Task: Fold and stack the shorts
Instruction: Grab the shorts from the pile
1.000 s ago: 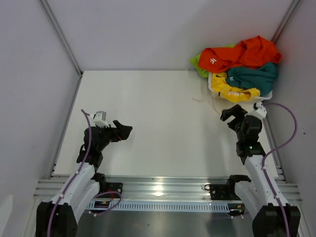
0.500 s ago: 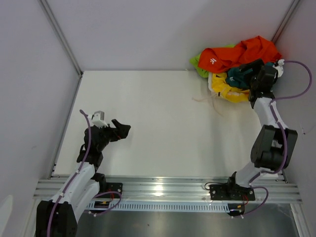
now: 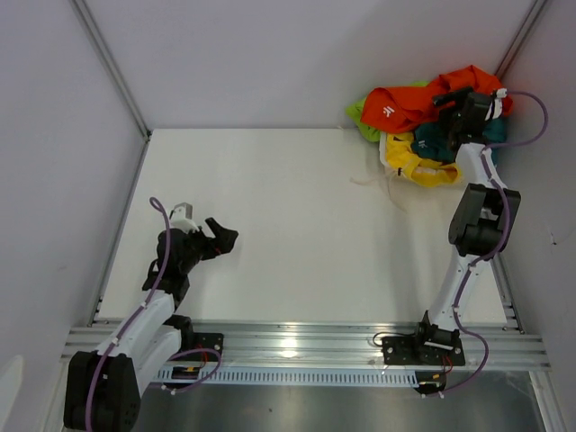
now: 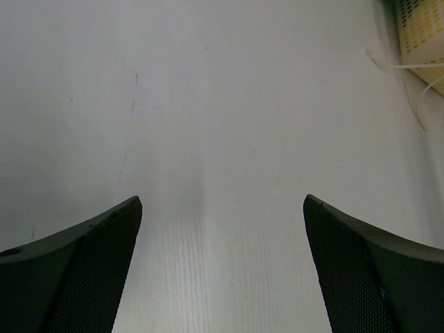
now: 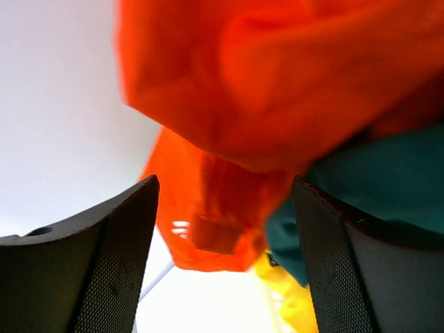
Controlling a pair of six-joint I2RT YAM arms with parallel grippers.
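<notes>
Top: 4 garments heaped at the right gripper (image 3: 450, 97): 1 orange shorts (image 3: 405, 103), 1 lime green shorts (image 3: 360, 115), 1 teal shorts (image 3: 441, 142), 1 yellow shorts (image 3: 418, 166). Left gripper (image 3: 223, 238) is well apart from them.
Left wrist: jaws wide, nothing between; 1 basket (image 4: 423, 28) corner ahead-right.
Right wrist: jaws apart, unclamped; orange shorts directly ahead.

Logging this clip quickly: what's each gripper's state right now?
Left gripper: open, empty.
Right gripper: open, at the orange shorts, not gripping.
</notes>
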